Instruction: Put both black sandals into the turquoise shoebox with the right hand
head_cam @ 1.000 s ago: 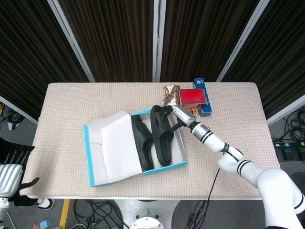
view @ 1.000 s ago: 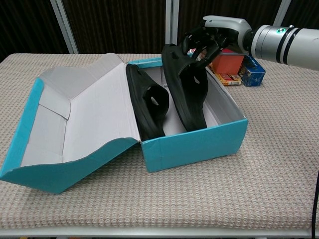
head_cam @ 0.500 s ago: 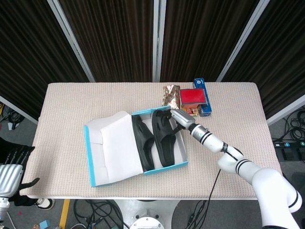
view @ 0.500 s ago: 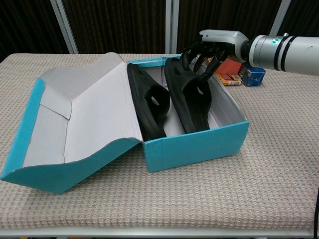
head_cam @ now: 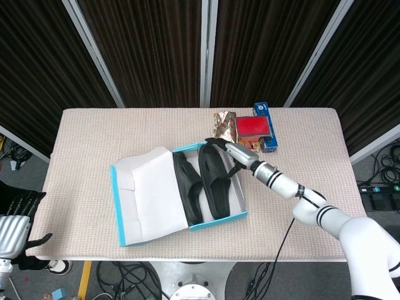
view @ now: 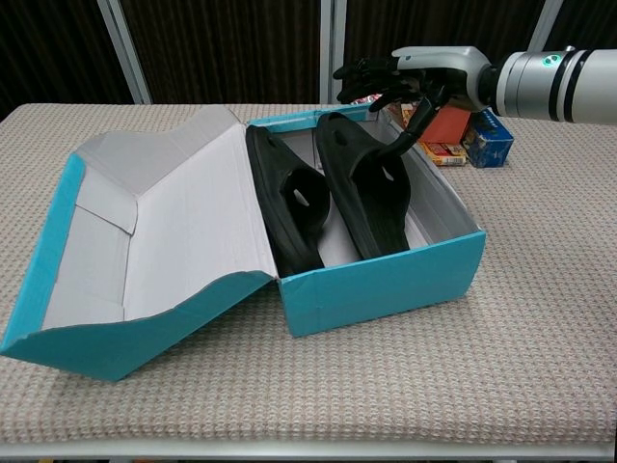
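Sandals: both black sandals [view: 328,198] lie side by side inside the turquoise shoebox [view: 386,275].
Right hand: right hand [view: 390,77] hovers over the box's far end, fingers spread, holding nothing.
Left hand: left hand [head_cam: 17,215] idle beside the table edge, fingers apart.
Advice: lift straight up, clear of the rim.
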Robot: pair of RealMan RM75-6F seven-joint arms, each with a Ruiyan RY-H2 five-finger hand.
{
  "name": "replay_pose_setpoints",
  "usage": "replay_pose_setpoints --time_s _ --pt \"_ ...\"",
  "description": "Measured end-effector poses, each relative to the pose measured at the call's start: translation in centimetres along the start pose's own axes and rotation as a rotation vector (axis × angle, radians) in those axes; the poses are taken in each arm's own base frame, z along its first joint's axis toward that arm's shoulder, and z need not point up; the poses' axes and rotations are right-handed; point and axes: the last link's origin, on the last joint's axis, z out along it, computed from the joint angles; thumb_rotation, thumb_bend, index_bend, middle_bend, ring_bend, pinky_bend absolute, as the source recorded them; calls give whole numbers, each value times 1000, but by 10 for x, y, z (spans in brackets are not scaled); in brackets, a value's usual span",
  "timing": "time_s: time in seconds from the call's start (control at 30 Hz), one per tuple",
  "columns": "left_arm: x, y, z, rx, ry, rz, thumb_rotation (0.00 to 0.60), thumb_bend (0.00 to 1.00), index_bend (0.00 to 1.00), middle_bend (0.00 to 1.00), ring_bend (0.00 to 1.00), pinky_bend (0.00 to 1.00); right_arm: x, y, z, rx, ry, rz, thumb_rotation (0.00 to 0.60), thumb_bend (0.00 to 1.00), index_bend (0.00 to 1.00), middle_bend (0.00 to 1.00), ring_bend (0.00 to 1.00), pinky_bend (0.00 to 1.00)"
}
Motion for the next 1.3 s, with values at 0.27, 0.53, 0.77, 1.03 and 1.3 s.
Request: replay_pose_setpoints --time_s 0.27,0.53,0.77,1.03,1.3 --pt "2 3 -2 -11 7 -13 600 129 70 99 0 63 6 -12 -11 30 0 24 600 0 0 102 0 107" --pt "2 6 -3 -26 14 -22 600 129 70 99 0 62 13 -47 -38 109 -29 131 600 94 0 132 0 127" --pt "3 6 -2 -25 19 -28 600 129 70 99 0 62 -1 -58 -58 94 -137 261 600 180 0 134 0 137" --pt "4 3 -4 -16 20 -32 600 129 70 99 0 62 -28 -42 -45 27 -199 292 600 264 0 139 0 141" --pt "6 3 -5 -18 26 -33 600 129 70 99 0 63 -31 -37 -41 12 -211 273 600 263 0 140 0 150"
